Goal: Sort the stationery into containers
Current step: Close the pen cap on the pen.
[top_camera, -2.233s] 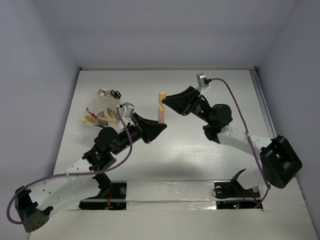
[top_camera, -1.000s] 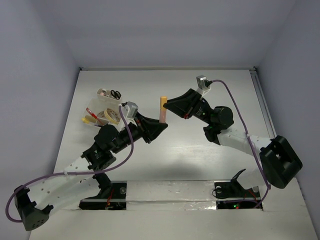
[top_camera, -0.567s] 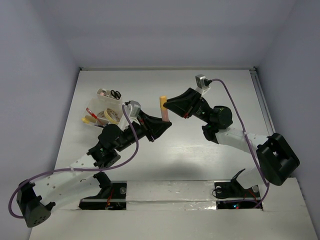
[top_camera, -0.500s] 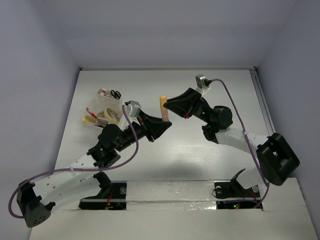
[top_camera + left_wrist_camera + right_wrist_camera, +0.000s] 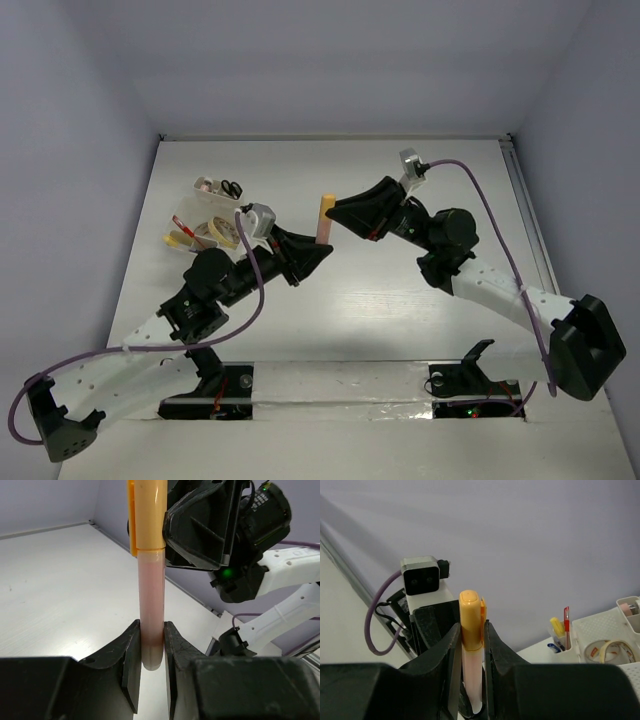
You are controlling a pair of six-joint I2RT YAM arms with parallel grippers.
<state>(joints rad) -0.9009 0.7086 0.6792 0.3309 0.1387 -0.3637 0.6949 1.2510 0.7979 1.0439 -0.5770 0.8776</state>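
A highlighter (image 5: pixel 323 215) with an orange cap and a pale pink barrel stands upright in the air above the table's middle. My left gripper (image 5: pixel 321 247) is shut on its lower end; the left wrist view shows the barrel (image 5: pixel 151 595) pinched between both pads of the left gripper (image 5: pixel 152 645). My right gripper (image 5: pixel 334 212) is shut on the capped top, so the cap (image 5: pixel 471 617) sits between the jaws of the right gripper (image 5: pixel 471 635). The whitish container (image 5: pixel 207 207) at the back left holds scissors (image 5: pixel 231 187) and tape rolls (image 5: pixel 222 231).
In the right wrist view, a clear cup (image 5: pixel 560 636) with yellow and red pens stands beside the container's perforated wall (image 5: pixel 600 627), and a tape roll (image 5: pixel 610 649) lies inside it. Both arms meet over the middle of the white table (image 5: pixel 400 300).
The right arm's elbow and rear links have swung right and lower. The left gripper edged right, then back a little. The highlighter stays held at both ends.
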